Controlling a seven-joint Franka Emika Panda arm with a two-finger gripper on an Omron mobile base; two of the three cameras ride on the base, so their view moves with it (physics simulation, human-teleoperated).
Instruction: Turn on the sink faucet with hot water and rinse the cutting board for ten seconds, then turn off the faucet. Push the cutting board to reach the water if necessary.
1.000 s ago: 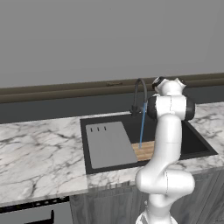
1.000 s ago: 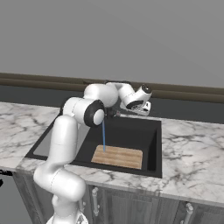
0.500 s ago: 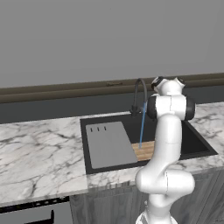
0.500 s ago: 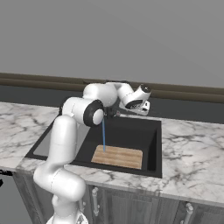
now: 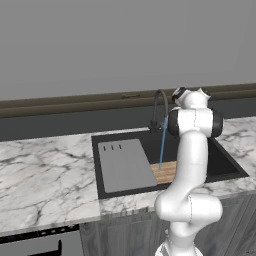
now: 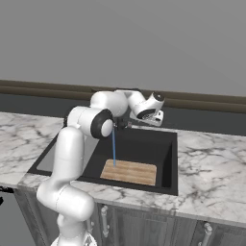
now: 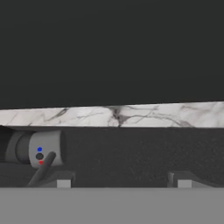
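Marble tabletop (image 6: 211, 158) surrounds the black sink (image 6: 163, 166), where water (image 6: 114, 149) falls onto the board's (image 6: 129, 172) left end. By hand view the fingers (image 7: 121, 179) sit well apart, holding nothing, with the faucet's handle (image 7: 41, 168) just beside the left one. The faucet (image 5: 161, 107) is running, so rinsing seems to be the step in hand. Next comes waiting out the count, then nudging that handle back with the left finger to stop the flow
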